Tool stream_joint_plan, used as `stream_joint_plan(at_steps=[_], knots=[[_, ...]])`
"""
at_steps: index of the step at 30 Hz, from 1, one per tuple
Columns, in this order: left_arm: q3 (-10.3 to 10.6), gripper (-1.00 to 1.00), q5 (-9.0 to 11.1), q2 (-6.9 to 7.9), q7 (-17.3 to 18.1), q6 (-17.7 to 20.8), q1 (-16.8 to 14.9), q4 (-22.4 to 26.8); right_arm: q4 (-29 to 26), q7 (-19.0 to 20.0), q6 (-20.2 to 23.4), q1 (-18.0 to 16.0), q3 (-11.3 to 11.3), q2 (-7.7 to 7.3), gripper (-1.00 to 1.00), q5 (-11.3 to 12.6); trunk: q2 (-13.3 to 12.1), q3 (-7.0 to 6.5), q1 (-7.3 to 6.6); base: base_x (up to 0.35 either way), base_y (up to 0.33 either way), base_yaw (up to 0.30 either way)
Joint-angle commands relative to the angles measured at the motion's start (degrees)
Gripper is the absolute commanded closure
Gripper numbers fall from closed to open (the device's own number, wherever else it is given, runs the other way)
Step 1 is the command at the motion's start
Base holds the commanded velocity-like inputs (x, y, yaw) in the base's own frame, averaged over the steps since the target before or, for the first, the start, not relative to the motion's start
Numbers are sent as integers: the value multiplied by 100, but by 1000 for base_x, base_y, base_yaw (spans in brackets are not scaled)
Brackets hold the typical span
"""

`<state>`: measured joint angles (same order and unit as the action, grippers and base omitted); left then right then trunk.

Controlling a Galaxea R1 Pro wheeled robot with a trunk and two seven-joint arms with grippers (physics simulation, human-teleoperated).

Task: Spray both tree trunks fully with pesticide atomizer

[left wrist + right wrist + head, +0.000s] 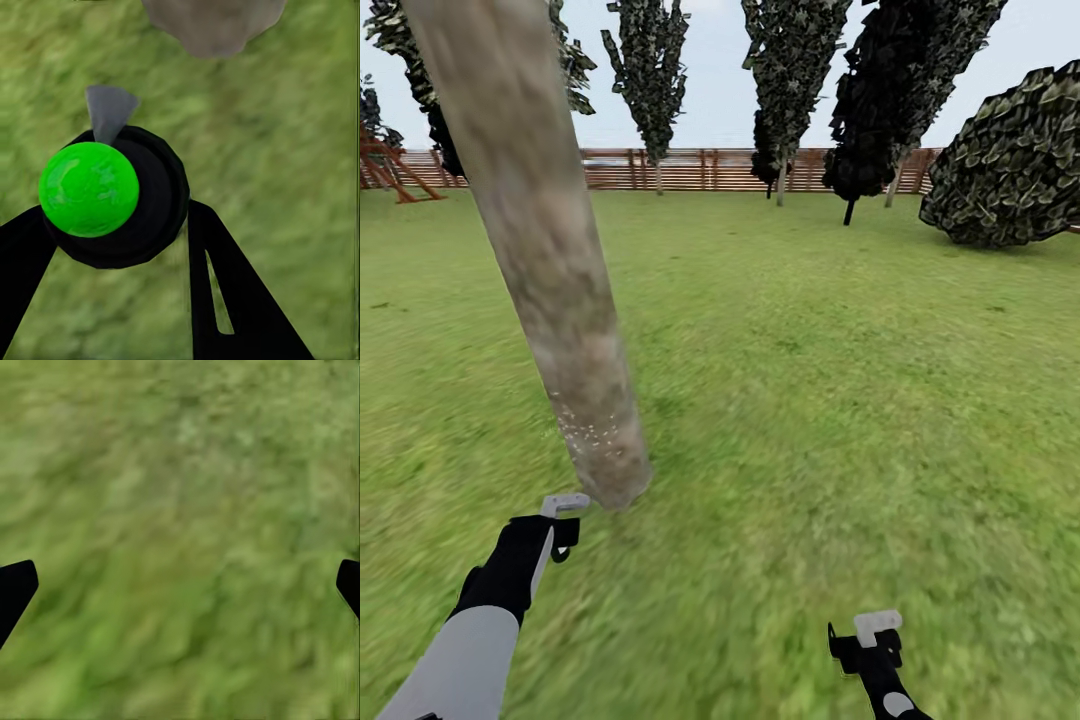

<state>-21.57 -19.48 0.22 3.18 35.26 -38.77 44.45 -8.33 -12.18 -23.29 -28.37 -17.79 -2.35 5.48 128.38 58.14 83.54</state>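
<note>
A thick grey-beige tree trunk (540,250) leans across the left of the head view and meets the grass lawn (810,400) just ahead of my left gripper (560,520). Small white specks dot the trunk low down. In the left wrist view my left gripper (112,225) is shut on the pesticide atomizer (112,199), a black body with a bright green round cap. Its grey nozzle points toward the trunk's base (214,26). My right gripper (877,640) hangs low over bare grass at the right. It is open (180,585), with nothing between its fingers.
A reddish-brown slat fence (680,170) closes the far side of the lawn. Narrow dark cypress-like trees (650,70) stand along it. A big dark leafy bush (1010,160) sits at the far right. A red wooden frame (390,165) stands at the far left.
</note>
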Motion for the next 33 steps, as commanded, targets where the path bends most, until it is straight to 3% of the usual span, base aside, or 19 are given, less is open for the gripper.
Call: stream_joint_plan(at_steps=[1, 15, 22, 24, 28, 33], knots=[[-14, 100, -47, -4, 33, 25, -4, 6, 3, -12, -17, -2, -49, -2, -100, 58, 2, 5, 1, 160, -265, 40], [-5, 100, -47, 1, 49, 44, -17, 46, -2, -12, -18, -2, -41, -11, -100, 59, 2, 5, 1, 86, -267, 8], [4, 100, -47, -14, 73, 129, -103, 227, -1, -12, -18, -2, -40, -11, -100, 59, 2, 5, 1, -18, -67, 220], [9, 100, -46, -46, 76, 194, -242, 232, -1, -12, -18, -2, -40, -11, -100, 59, 2, 5, 1, -1, -3, 275], [17, 100, -53, -84, 101, 756, -701, 206, 0, -12, -18, -2, -40, -11, -100, 59, 2, 5, 1, 0, 0, 277], [22, 100, -69, -85, 96, 853, -943, 238, -2, -12, -18, -2, -40, -11, -100, 59, 2, 5, 1, 0, 0, 180]])
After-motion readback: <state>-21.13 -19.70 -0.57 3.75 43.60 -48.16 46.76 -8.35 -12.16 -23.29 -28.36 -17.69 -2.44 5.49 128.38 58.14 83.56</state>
